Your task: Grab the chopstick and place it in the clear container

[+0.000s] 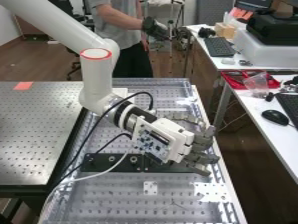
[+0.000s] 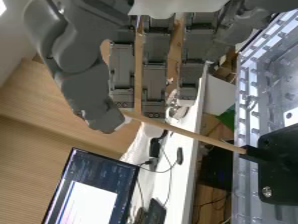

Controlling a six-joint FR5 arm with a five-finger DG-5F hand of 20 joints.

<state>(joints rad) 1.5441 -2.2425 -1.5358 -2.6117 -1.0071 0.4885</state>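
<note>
Robot hand [image 2: 156, 75], fingers straight, seemingly gripping chopstick w/ thumb & fingers, ctr frame; prob. light, stiff, best pinched mid-shaft

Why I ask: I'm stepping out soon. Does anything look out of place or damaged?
Nothing looks spilled or damaged. Only the black cables look untidy, looping loosely beside the arm and over the bench, where they might snag.

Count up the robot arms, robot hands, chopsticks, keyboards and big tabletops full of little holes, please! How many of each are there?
Robot arm: 1
Robot hand: 1
Chopstick: 1
Keyboards: 2
Tabletops with little holes: 2
Total: 7
</note>
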